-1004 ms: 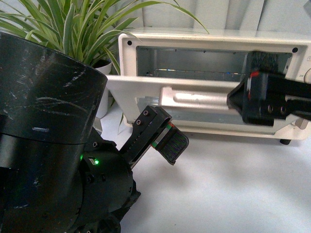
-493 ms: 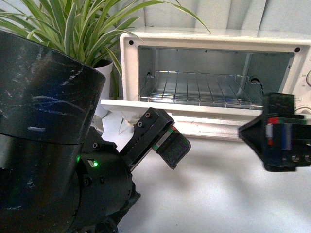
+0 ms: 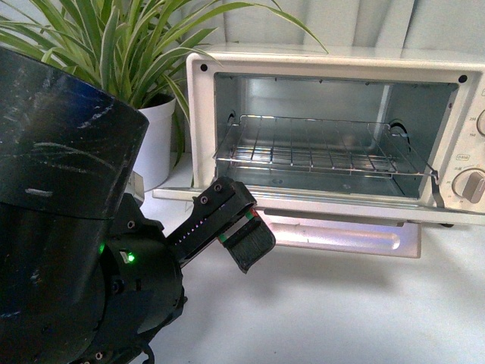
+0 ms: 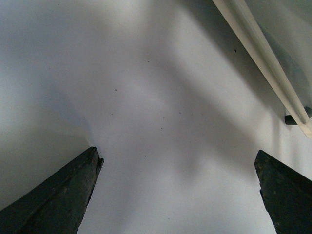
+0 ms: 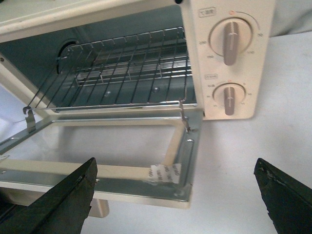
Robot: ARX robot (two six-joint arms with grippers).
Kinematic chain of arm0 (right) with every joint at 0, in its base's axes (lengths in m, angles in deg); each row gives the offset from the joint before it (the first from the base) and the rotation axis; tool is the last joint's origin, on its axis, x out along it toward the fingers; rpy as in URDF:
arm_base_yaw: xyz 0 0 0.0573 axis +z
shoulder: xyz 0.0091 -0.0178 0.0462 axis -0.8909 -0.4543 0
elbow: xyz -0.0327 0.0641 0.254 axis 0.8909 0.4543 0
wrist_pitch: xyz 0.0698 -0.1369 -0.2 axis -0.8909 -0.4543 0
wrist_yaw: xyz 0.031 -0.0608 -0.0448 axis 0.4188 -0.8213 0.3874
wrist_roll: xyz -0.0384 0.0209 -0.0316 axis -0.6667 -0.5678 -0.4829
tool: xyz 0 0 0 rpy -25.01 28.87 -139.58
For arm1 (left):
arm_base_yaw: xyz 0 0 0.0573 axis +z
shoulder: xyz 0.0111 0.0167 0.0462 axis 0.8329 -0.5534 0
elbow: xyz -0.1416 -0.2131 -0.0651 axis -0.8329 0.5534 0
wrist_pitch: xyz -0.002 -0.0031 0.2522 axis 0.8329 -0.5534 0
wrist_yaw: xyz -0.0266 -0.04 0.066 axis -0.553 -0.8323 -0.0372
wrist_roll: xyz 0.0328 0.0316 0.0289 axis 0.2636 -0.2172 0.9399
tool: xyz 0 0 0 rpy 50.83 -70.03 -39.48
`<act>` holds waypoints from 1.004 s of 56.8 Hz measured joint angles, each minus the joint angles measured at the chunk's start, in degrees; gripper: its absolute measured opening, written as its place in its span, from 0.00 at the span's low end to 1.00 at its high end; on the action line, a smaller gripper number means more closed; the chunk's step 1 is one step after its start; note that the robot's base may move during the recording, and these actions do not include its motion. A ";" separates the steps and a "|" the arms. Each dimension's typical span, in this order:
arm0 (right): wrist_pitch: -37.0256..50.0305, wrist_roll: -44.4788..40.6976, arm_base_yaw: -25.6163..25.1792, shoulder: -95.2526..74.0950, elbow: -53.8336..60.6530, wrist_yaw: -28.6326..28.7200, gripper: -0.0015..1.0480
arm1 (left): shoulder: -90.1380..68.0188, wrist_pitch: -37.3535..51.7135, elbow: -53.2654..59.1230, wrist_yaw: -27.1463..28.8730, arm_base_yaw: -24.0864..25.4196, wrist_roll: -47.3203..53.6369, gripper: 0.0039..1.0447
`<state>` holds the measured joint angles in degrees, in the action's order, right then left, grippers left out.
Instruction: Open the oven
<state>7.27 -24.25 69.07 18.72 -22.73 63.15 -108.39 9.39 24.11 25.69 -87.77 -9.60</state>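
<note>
Front of the robot, oven (image 3: 333,95): cream-white, on the white table (image 3: 341,303), filling twelve to three o'clock, cavity exposed.
Front view, door (image 3: 326,203): swung down flat, its pale bar handle (image 3: 333,237) on the robot's side.
Front view, wire rack (image 3: 318,144): level in the cavity, front edge at the opening.
Front view, knob (image 3: 471,185): three o'clock, on the control panel.
Front view, plant (image 3: 114,45): in a white pot (image 3: 155,144) at eleven o'clock, just beside the oven.
Front view, left gripper (image 3: 244,231): toward six o'clock, under the door's near corner. Its spread cannot be told here.
Left wrist view, left gripper (image 4: 178,195): fingers (image 4: 63,195) wide apart, holding nothing, over bare table. The door's edge and a black foot (image 4: 295,119) lie beyond.
Right wrist view, right gripper (image 5: 175,195): fingers (image 5: 287,200) wide apart, holding nothing, just before the lowered door. The wire rack and two knobs (image 5: 231,43) face it.
</note>
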 joint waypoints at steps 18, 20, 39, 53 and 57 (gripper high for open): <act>-0.24 0.59 -5.75 2.60 3.02 2.95 0.91 | 0.02 -1.09 -0.09 2.47 -0.22 4.98 0.94; -0.24 0.59 -5.97 2.71 3.10 3.02 0.91 | 0.04 -1.22 -0.09 2.86 -0.26 5.86 0.94; 0.13 0.33 -6.23 3.80 5.05 3.19 0.91 | 0.04 -1.60 0.22 6.36 -0.26 13.66 0.94; 1.01 -1.20 -5.16 5.29 8.59 3.08 0.91 | 0.04 -0.76 1.95 11.08 -0.09 24.46 0.94; 1.16 -1.68 -4.79 5.75 9.18 3.08 0.91 | 0.02 -0.24 2.54 12.70 -0.13 27.52 0.94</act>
<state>8.43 -25.93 64.28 24.47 -13.55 66.23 -108.37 9.15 26.65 38.38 -87.91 17.91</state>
